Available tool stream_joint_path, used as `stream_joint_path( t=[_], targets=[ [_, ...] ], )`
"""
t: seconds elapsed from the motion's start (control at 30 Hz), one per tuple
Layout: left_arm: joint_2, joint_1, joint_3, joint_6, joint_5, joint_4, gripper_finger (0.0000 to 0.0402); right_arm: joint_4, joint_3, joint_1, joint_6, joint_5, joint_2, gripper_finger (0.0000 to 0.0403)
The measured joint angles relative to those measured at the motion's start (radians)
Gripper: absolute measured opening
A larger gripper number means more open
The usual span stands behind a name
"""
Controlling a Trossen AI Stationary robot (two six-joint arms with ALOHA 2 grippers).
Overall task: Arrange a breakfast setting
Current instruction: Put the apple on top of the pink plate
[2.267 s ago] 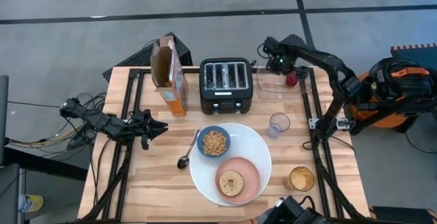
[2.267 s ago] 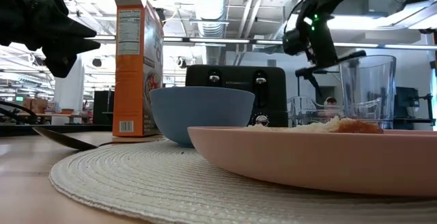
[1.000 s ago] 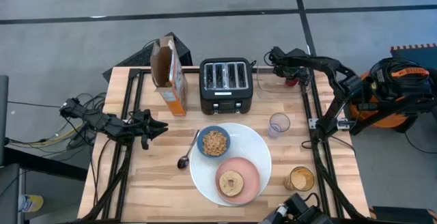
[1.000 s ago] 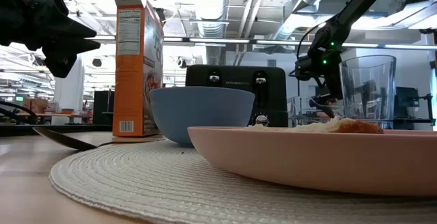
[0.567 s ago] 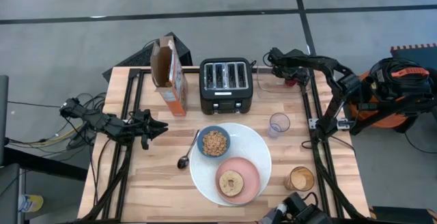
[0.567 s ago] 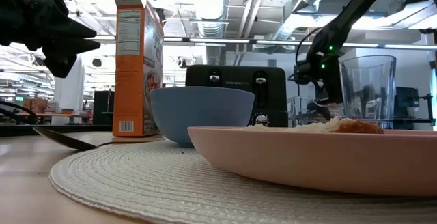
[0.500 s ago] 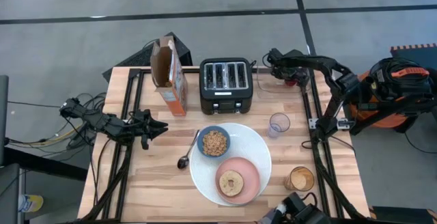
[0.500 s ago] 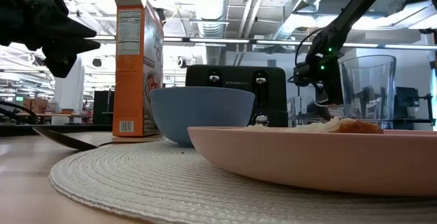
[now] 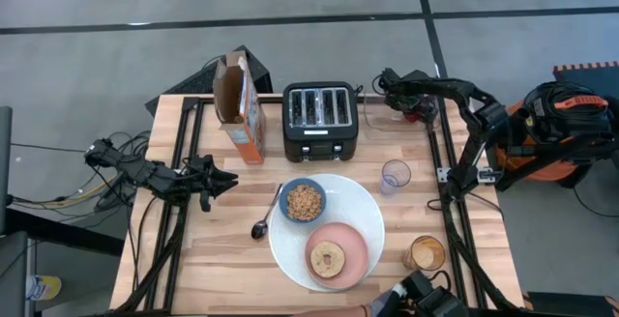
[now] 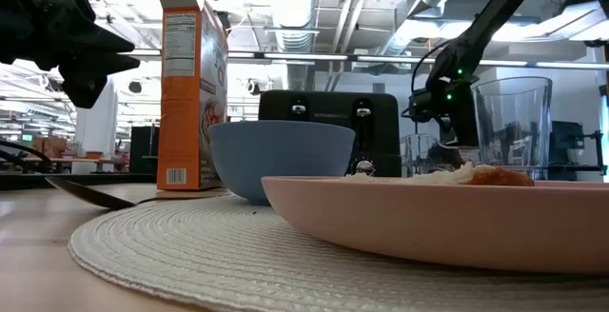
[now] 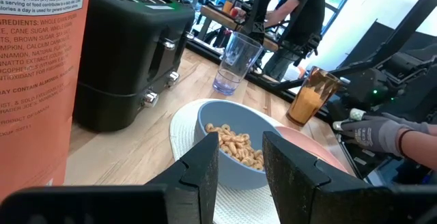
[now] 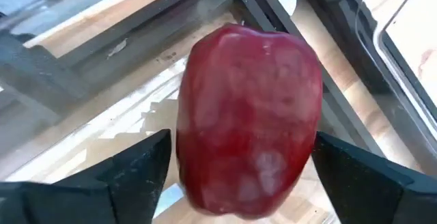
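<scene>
At the table's centre, a little toward 5 o'clock, the big white round plate (image 9: 368,211) carries the small blue bowl (image 9: 303,201) filled with cereal at its 10 o'clock edge and the pink saucer (image 9: 360,257) at its 6 o'clock edge. The round toasted bread (image 9: 327,259) lies on the saucer. The metal spoon (image 9: 263,220) lies just beside the plate at 9 o'clock, its bowl end toward the near edge. The clear purplish tumbler (image 9: 395,175) stands upright just off the plate at 2 o'clock. The orange cereal box (image 9: 239,104) stands upright with its top flaps open at the table's 11 o'clock, with the black four-slot toaster (image 9: 320,119) at 12 o'clock beside it. An amber glass (image 9: 425,253) stands at 4 o'clock, apart from the plate.

The left gripper (image 9: 224,181) hovers over the table's 9 o'clock side, well apart from the spoon; in its wrist view its fingers (image 11: 205,173) stand slightly apart with nothing between them.

The right gripper (image 9: 418,107) is at the table's 1 o'clock corner, over a clear rectangular container (image 9: 387,122). Its jaws are spread wide on either side of a shiny red apple (image 12: 249,118), with hardly any gap between the fingers and the fruit.

A person's gloved hand (image 11: 375,132) shows at the near edge of the table in the left wrist view.
</scene>
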Motion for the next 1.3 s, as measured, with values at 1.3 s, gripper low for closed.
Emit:
stream_joint_path(
  t=[1.3],
  targets=[
    [0.0,0.0,0.0,0.0,0.0,0.0,0.01,-0.06,-0.001,0.164,0.024,-0.056,-0.31,0.0241]
  ],
)
